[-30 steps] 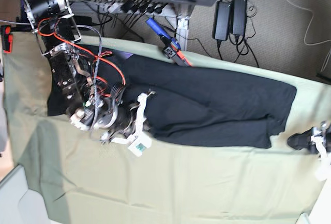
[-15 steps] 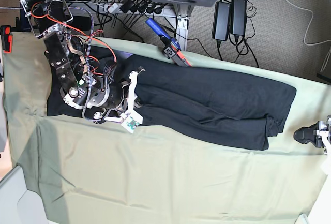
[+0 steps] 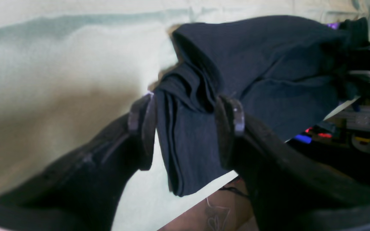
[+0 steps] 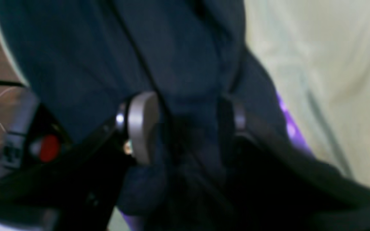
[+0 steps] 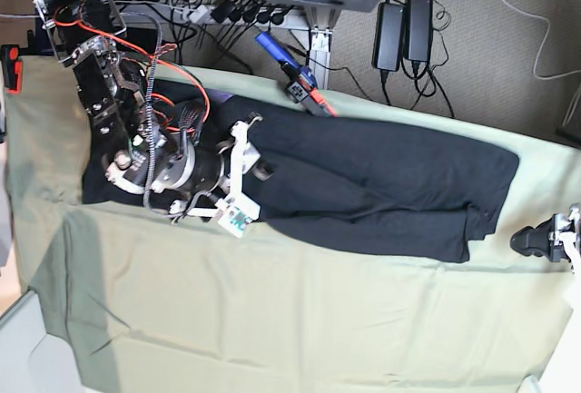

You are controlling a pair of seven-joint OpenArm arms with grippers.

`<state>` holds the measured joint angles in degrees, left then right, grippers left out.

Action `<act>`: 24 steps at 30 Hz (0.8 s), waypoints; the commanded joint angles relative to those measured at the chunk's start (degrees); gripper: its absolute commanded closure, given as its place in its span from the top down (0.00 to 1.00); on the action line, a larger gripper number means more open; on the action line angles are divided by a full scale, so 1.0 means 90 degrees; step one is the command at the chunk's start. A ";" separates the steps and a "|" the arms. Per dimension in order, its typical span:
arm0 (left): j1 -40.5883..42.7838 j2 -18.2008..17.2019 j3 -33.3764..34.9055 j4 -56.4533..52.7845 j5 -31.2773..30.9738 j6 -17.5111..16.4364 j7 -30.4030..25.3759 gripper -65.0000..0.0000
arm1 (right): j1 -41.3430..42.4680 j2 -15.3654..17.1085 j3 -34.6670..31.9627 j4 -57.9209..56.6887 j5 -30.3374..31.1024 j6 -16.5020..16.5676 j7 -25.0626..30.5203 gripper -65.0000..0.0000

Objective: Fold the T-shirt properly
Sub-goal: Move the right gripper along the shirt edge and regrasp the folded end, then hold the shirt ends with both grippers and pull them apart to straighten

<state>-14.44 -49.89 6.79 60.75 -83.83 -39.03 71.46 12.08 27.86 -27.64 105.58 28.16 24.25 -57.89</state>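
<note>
While your large black cotton T-shirt point(image 5: 381, 193) lies stretched in a long band across the pale green cloth-covered surface point(image 5: 272, 320), your right claw point(image 4: 185, 125) is open over it, holding nothing. Your left claw point(image 3: 185, 128) has its jaws apart, with folded cloth lying on the table beyond them.

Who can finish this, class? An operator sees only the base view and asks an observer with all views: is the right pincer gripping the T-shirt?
Observer: In the right wrist view, black T-shirt cloth shows through the gap in the right pincer; it isn't gripped.
Operator: And the left pincer?
Observer: The left pincer is open, framing the shirt's folded end.
Operator: Any print showing?
Observer: A purple strip peeks out beside the right pincer.
</note>
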 commanded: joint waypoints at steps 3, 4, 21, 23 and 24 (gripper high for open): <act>0.0066 -0.0170 -0.0051 0.0075 -0.0130 -0.0108 -0.0104 0.50 | 0.0119 -0.0136 0.0260 0.0192 0.0015 0.0474 0.0146 0.47; 0.0151 -0.0165 -0.0051 0.0075 -0.0130 -0.0108 -0.0119 0.50 | 0.0119 -0.0228 0.0345 0.0180 0.0015 0.0474 0.0170 0.47; 0.0459 0.0546 -0.0053 -0.0192 0.0493 -0.0108 -0.0874 0.55 | 0.0117 -0.0559 0.0833 0.0143 -0.0034 0.0474 0.0165 0.47; 0.0461 0.0605 -0.0053 -0.0248 0.0493 -0.0108 -0.0899 0.55 | 0.0114 -0.0559 0.0877 0.0143 -0.0029 0.0474 0.0165 0.47; 0.0459 0.0629 -0.0053 -0.0272 0.0491 -0.0108 -0.0901 0.55 | 0.0114 -0.0559 0.0894 0.0143 -0.0029 0.0474 0.0165 0.47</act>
<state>-9.23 -42.76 6.81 57.87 -78.46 -39.03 63.99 12.08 22.52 -20.12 106.06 27.59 24.23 -57.32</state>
